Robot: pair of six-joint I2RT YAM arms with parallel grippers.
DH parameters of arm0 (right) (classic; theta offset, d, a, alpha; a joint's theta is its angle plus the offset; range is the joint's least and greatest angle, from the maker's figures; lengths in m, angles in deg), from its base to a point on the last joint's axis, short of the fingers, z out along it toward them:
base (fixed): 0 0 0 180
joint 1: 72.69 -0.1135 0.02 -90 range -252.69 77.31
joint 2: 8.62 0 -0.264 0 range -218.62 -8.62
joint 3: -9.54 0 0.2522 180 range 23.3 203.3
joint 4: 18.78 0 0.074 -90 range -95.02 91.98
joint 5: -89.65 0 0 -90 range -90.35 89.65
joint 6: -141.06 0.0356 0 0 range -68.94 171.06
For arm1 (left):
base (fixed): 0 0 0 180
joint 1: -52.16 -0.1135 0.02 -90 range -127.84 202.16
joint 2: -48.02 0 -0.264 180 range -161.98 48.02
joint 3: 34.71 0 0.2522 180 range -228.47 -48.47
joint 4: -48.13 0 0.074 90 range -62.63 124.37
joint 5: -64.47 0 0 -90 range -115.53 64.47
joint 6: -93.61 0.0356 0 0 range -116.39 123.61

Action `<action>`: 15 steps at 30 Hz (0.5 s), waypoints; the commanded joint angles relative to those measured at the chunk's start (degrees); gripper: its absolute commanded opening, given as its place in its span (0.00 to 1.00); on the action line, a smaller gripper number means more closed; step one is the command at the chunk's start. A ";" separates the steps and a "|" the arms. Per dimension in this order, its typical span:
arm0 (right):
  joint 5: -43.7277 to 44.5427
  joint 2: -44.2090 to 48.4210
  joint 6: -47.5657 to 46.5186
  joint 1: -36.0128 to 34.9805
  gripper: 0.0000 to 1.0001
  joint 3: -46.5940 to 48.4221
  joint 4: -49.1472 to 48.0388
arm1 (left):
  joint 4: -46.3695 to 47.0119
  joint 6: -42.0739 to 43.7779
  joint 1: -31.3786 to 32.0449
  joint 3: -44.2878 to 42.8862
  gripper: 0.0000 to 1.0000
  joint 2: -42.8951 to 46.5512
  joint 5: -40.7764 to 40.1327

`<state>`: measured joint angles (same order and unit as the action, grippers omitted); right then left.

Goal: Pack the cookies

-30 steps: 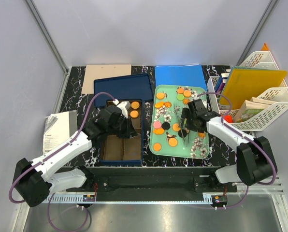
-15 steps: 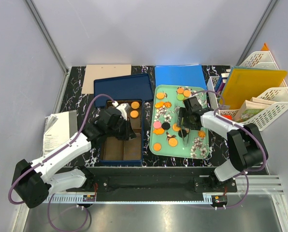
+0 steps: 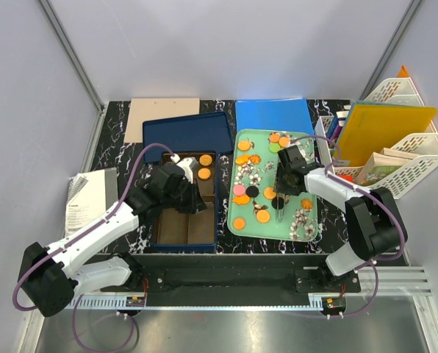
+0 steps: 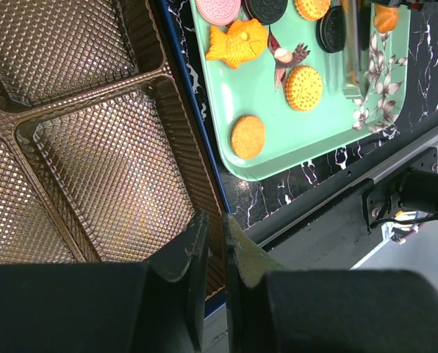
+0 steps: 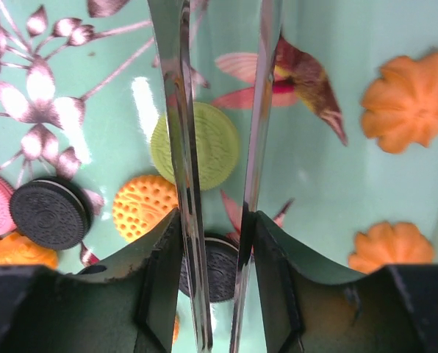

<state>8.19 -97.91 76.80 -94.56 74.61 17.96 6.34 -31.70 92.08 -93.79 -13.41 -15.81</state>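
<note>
The cookies lie scattered on a mint-green tray (image 3: 307, 228): mostly orange (image 3: 239, 223), with pink (image 3: 239, 190), black (image 3: 253, 191) and green (image 3: 274, 147) ones. Two orange cookies (image 3: 205, 159) sit in the far compartment of the blue box (image 3: 217, 213). My right gripper (image 3: 281, 193) is shut on metal tongs (image 5: 178, 110), low over the tray; a green cookie (image 5: 212, 154) and a black one (image 5: 219, 268) lie beneath the blades. My left gripper (image 3: 193, 197) is shut and empty above the box's brown insert (image 4: 94, 147), near its right rim.
A blue lid (image 3: 186, 132) and a blue folder (image 3: 274, 116) lie behind the box and tray. A cardboard sheet (image 3: 164, 118) is at the far left, a booklet (image 3: 87, 198) at the left edge. White file racks (image 3: 395, 147) stand at the right.
My right arm has drawn in at the elbow and its gripper with the tongs has closed further. The left arm has barely moved.
</note>
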 commanded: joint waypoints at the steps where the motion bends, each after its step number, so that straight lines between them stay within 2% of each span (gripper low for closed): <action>1: 4.21 5.71 -0.60 -0.02 0.47 4.58 4.87 | 0.35 1.30 -0.02 -0.38 0.16 0.79 -1.54; 10: 2.90 10.45 -1.04 -0.10 0.48 15.13 18.57 | 0.96 1.73 -0.02 -1.61 0.16 -0.71 -1.72; 15: 2.01 15.29 -1.04 -0.19 0.47 16.89 22.89 | 0.96 1.82 -0.02 -1.88 0.16 -0.62 -1.98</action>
<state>10.59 -87.29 76.36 -94.56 88.58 34.62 5.95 -30.84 92.08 -93.79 -14.02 -16.47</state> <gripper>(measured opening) 0.480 0.155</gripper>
